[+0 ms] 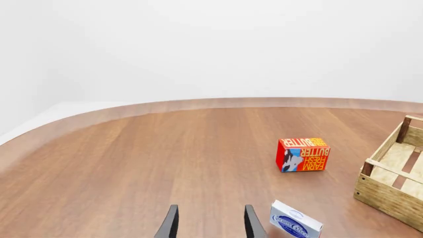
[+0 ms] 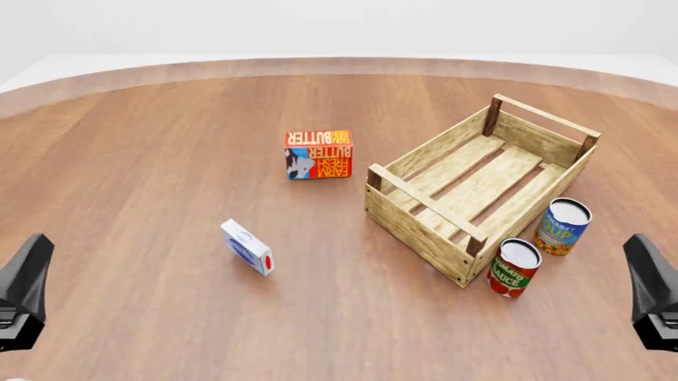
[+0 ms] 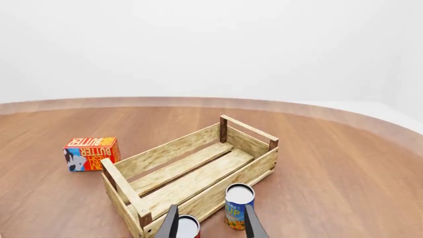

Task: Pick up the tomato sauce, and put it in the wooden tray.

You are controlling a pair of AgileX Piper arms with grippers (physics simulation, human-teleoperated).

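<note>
The right wrist view cuts off the tomato sauce (image 3: 187, 227) below its top. The left wrist view shows only one corner of the wooden tray (image 1: 391, 174). In the front view both arms are cropped at the bottom corners.

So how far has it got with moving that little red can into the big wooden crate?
Nothing looks done yet. The small red-labelled tomato sauce can stands on the table outside the light-wood slatted tray, near its closest corner, beside a blue and yellow soup can. The tray holds nothing. Both the left gripper and right gripper are open and hold nothing. Reaching, grasping, lifting and placing all remain.
</note>
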